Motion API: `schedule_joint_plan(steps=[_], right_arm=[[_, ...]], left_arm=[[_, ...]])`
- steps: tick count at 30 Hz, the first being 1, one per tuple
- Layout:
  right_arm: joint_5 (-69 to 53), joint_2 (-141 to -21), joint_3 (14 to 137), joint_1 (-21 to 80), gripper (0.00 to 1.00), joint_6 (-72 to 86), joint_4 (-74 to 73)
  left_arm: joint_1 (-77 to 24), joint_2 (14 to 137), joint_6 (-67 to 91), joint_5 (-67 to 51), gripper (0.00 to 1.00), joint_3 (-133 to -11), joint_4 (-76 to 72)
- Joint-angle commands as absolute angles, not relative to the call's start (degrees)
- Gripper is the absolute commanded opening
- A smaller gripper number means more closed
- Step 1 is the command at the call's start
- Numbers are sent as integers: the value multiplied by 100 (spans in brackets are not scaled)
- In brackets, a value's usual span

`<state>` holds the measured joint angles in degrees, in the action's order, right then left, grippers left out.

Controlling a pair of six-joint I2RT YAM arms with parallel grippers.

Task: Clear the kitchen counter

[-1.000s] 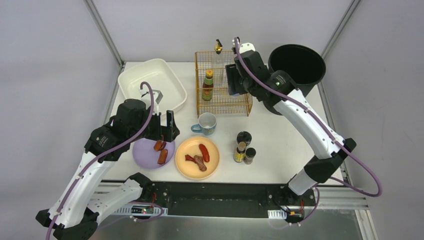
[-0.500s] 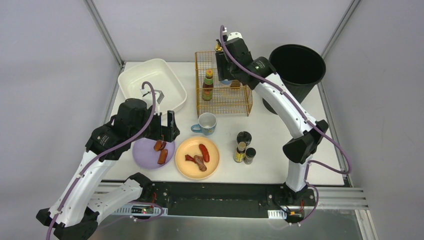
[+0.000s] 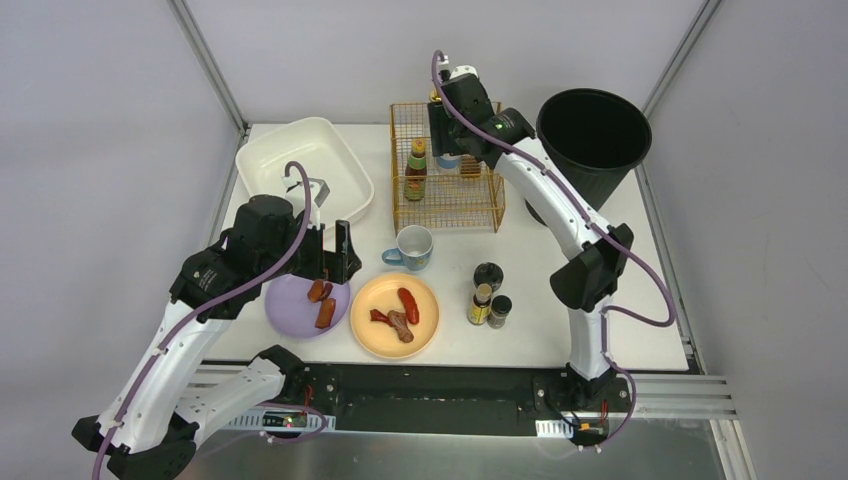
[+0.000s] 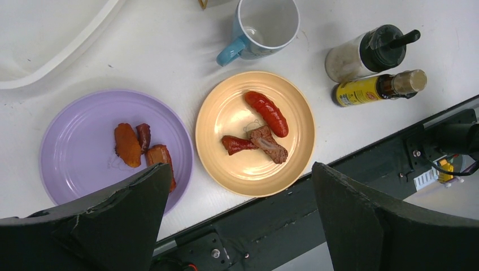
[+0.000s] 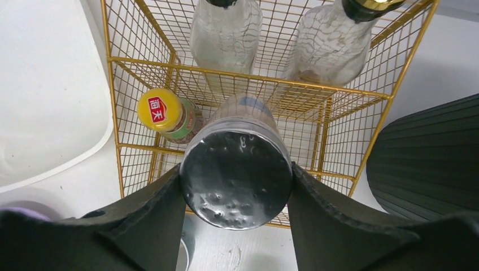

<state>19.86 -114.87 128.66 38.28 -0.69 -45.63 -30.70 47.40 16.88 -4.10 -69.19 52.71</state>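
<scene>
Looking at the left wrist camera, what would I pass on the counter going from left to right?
purple plate → yellow plate → yellow-labelled bottle. I left out the mug and the dark-capped bottle because they overlap these sideways.

- I see the surface (image 3: 545, 335): a large, flat, rectangular top, matte white, lying level.
- A black rail (image 3: 430, 395) runs along its near edge, on the side where the arm bases sit.
- State: not cleared. Several things stand on it, mostly across the left and middle.
</scene>
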Motion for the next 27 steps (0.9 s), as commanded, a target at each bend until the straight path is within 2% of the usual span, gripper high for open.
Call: schedule_joint_plan(steps=[1,20,27], right_arm=[[1887,-11574,13192,3759,32,135,-4104],[1805,-12197,12947,3570,37,754,-4134],[1826,-12420,12948,3515,44,876,-4180]], left_arm=[[-3076,4744,1573,-491,100,-7076,5186],[-3081,4750,1573,-489,100,-7045,5186],[-3076,4738,1586,-484,100,-7031,5186]])
